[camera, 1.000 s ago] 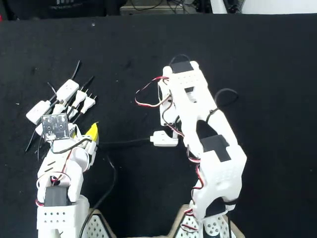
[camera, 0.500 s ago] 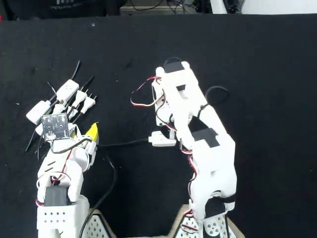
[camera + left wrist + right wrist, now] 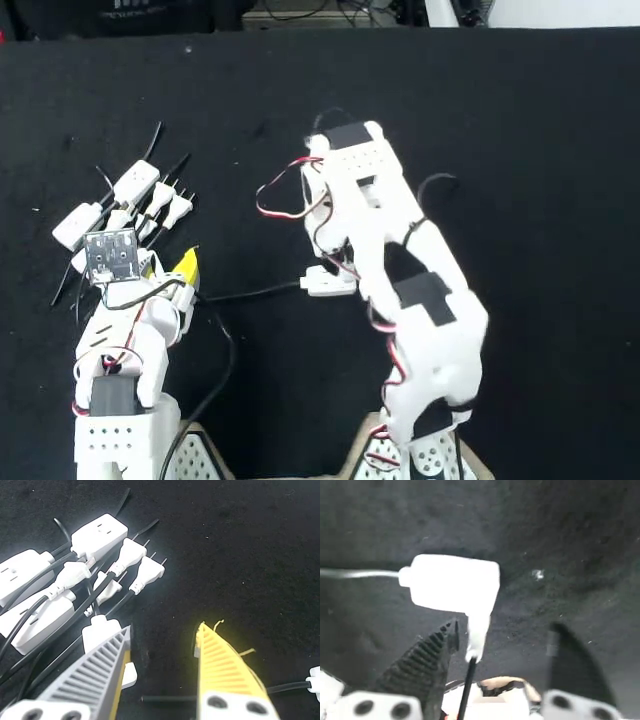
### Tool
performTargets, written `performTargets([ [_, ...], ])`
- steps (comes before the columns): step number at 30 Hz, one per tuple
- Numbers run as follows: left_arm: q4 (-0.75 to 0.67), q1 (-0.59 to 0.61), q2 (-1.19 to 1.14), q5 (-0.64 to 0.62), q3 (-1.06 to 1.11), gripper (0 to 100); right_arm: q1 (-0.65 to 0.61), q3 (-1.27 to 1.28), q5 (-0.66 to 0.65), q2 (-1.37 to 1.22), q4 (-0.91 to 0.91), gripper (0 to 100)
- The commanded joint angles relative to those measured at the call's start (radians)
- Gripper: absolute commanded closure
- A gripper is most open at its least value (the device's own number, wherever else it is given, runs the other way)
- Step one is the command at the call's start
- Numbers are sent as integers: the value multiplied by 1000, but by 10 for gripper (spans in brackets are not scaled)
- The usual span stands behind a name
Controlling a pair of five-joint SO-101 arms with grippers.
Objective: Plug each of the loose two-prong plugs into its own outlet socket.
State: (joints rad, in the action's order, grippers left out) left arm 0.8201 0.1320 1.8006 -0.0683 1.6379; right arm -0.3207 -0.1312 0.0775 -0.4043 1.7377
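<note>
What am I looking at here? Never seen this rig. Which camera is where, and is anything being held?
Two small white plastic robot arms sit side by side at a black cloth-covered table. One picture looks down from a fixed camera overhead. The other two come from a camera on each arm's wrist, looking along its claw. On the left of the table lies a tangle of white outlet blocks and white two-prong plugs on black cords. The left arm's claw, with one grey finger and one yellow, is open beside that pile and holds nothing. The right arm's claw is open too, over a separate white boxy cord end mid-table, which does not look gripped.
</note>
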Motion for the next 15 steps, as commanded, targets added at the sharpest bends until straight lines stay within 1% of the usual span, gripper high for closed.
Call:
performTargets([
  [1,-21,-1,8,-9,-21,787,-48,-2,-123,156,23,494],
  [3,-21,-2,8,-9,-21,787,-68,-19,-229,196,23,493],
  [7,-21,-2,8,-9,-21,787,-110,-51,-491,248,15,493],
  [10,-20,7,8,-9,-47,787,-140,-67,-694,251,18,493],
  [15,-14,4,8,-11,-58,787,-141,-2,-1022,205,17,492],
])
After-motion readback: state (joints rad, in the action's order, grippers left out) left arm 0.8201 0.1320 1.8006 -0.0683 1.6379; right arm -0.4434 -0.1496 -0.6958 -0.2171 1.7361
